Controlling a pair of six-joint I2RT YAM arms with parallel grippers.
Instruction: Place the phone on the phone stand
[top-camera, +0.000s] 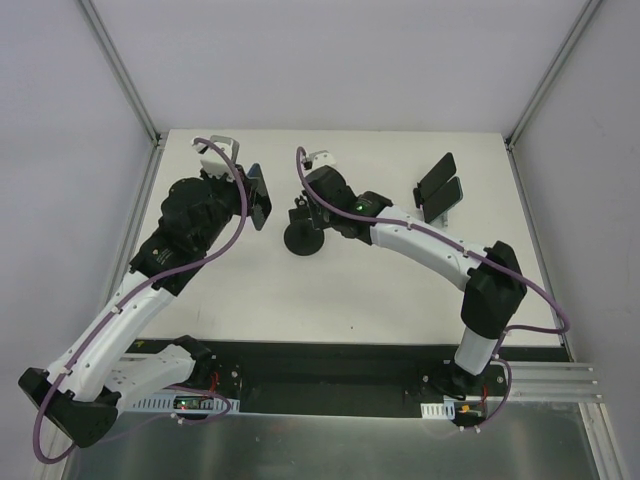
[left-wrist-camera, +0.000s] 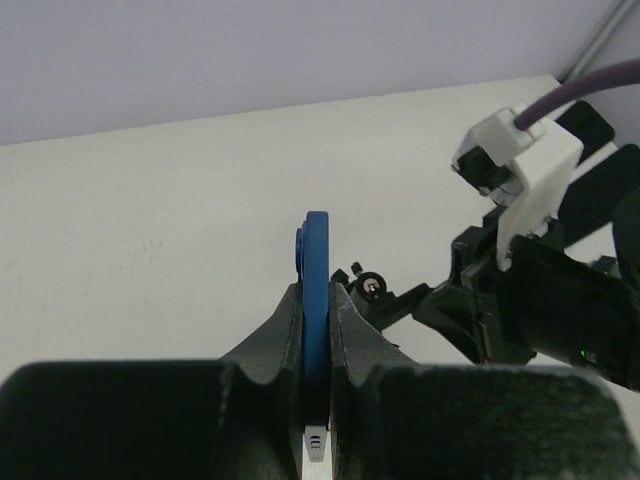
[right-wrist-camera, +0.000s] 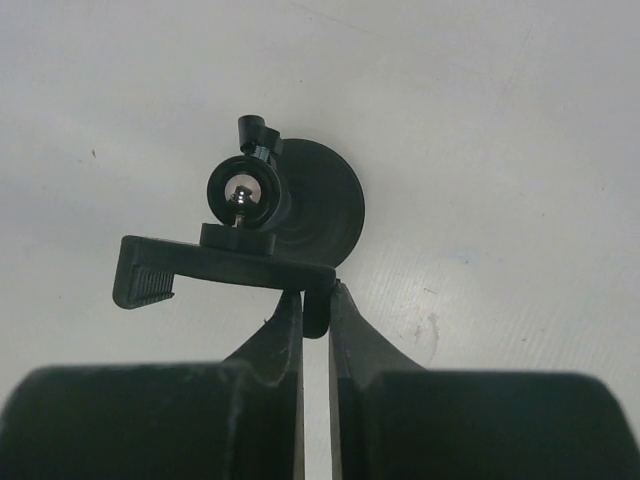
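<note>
The left gripper is pressed together on the phone. This is a blue slab held on edge, its thin side facing the left wrist camera. The fingers clamp its two broad faces. The upper end of the phone sticks out well beyond the fingertips, and the lower end runs back between the fingers toward the wrist. From above, the phone is held off the surface at the tip of the left gripper.

The phone stand is just beside that gripper, on its inner side and toward the right arm. It stands on the surface, apart from the phone.

The right gripper is closed to a narrow pinch on the phone stand. Its fingertips hold the near end of the black clamp bar. The rest of that bar runs off to the gripper's left and ends in a ribbed pad. Just past the fingertips are the stand's knuckle with a bright screw head and, below it, the round base, flat on the surface.

From above, the right gripper is right over the stand. Two dark slabs lean together well apart from it, on its outer side near the surface's far right edge.
</note>
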